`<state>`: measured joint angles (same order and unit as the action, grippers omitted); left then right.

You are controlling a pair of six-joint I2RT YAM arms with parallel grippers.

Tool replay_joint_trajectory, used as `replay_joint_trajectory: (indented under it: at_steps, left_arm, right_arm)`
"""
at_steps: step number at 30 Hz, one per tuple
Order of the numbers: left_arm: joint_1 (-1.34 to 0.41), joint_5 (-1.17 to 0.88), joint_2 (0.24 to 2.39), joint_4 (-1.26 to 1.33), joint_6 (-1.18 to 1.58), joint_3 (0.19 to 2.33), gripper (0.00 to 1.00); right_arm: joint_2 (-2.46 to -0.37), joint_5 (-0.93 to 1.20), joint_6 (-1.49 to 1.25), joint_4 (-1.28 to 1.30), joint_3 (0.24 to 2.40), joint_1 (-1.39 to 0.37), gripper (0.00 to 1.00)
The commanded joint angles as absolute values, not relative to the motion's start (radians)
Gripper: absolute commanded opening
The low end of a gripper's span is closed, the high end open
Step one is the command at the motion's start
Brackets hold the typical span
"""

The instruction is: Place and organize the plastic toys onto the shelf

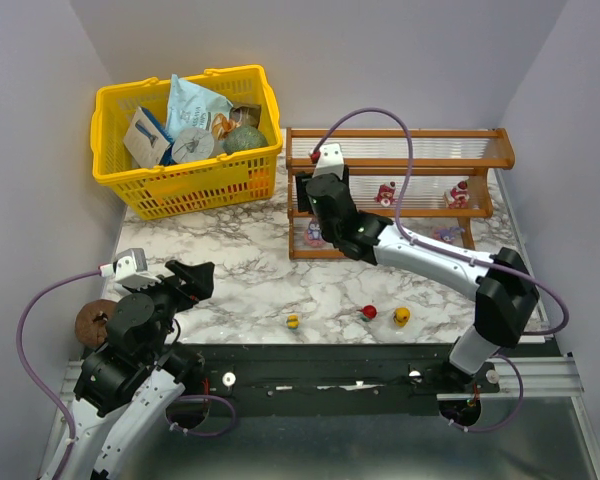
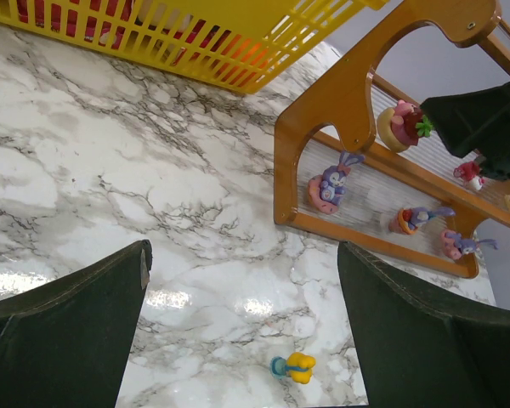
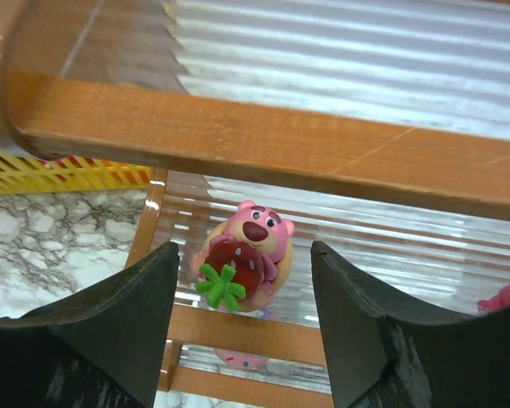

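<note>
Standing inside right tool (image 3: 242, 255): pink toy (image 3: 253, 245)

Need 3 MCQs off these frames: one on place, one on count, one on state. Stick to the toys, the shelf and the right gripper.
1. On which tier of the orange-brown wooden shelf with clear ribbed tiers does the pink plastic bear figurine holding a red strawberry stand?
A) top
B) middle
C) bottom

2. How many small plastic toys lie on the marble table?
A) one
B) five
C) three

3. The right gripper is:
A) open, the bear free between its fingers
B) shut on the bear
C) shut and empty

Key:
1B: the right wrist view shows one ribbed tier above the bear and another below.
2C: the top view shows two yellow and one red, near the arm bases.
3A: a gap shows on each side of the bear.
</note>
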<state>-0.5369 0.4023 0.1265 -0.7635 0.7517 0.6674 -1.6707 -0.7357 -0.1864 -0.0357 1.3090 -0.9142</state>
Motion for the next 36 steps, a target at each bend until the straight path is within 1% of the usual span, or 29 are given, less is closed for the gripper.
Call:
replay_joint_trajectory:
  at_steps: [1,6,9,15,18,21,22,24,25,26,27,28,29,30,31,32,33,36]
  left_arm:
    - [-0.538,0.393,0.137,-0.746,0.742,0.675,0.99]
    - [-0.538,0.341,0.152,-0.721,0.710,0.675,0.99]
    - [-0.538,0.312,0.167,-0.690,0.686,0.663,0.99]
    - [-0.538,0.120,0.265,-0.609,0.609,0.638,0.99]
    - [-0.538,0.065,0.348,-0.591,0.572,0.650,0.99]
    - [-0.538,0.103,0.405,-0.610,0.531,0.684,0.99]
    - [-0.538,0.116,0.410,-0.614,0.526,0.689,0.99]
    - [-0.538,0.143,0.399,-0.614,0.532,0.680,0.99]
    - [-0.538,0.149,0.388,-0.612,0.544,0.664,0.99]
    - [-0.538,0.150,0.377,-0.608,0.551,0.657,0.99]
    - [-0.538,0.155,0.350,-0.606,0.557,0.650,0.99]
    - [-0.538,0.164,0.336,-0.606,0.560,0.644,0.99]
    - [-0.538,0.167,0.325,-0.603,0.561,0.643,0.99]
    - [-0.538,0.173,0.304,-0.604,0.563,0.640,0.99]
    - [-0.538,0.175,0.296,-0.604,0.563,0.637,0.99]
    - [-0.538,0.178,0.290,-0.604,0.566,0.635,0.99]
    - [-0.538,0.179,0.288,-0.604,0.566,0.635,0.99]
    - [-0.538,0.173,0.302,-0.604,0.565,0.637,0.99]
  right_arm:
    - [-1.571,-0.652,-0.196,-0.034,1.276,-0.907,0.74]
    - [-1.484,-0.511,-0.290,0.126,1.261,-0.908,0.75]
    - [-1.392,-0.445,-0.373,0.188,1.188,-0.913,0.75]
    - [-1.188,-0.353,-0.570,0.281,0.931,-0.948,0.76]
    - [-1.137,-0.363,-0.627,0.282,0.832,-1.020,0.77]
    - [-1.187,-0.483,-0.696,0.304,0.819,-1.164,0.79]
    - [-1.209,-0.524,-0.722,0.310,0.824,-1.251,0.79]
    - [-1.293,-0.641,-0.808,0.314,0.851,-1.327,0.82]
    - [-1.324,-0.682,-0.836,0.314,0.865,-1.401,0.83]
    - [-1.401,-0.771,-0.907,0.331,0.885,-1.434,0.84]
    - [-1.440,-0.814,-0.942,0.343,0.905,-1.468,0.86]
    - [-1.491,-0.846,-0.963,0.356,0.964,-1.517,0.87]
    - [-1.534,-0.897,-1.035,0.429,1.001,-1.537,0.88]
    - [-1.628,-0.922,-1.087,0.481,1.040,-1.552,0.88]
    - [-1.669,-0.939,-1.145,0.541,1.124,-1.572,0.88]
    - [-1.705,-0.952,-1.246,0.636,1.155,-1.578,0.88]
    - [-1.760,-0.948,-1.261,0.646,1.175,-1.582,0.88]
    - [-1.790,-0.924,-1.292,0.611,1.171,-1.585,0.88]
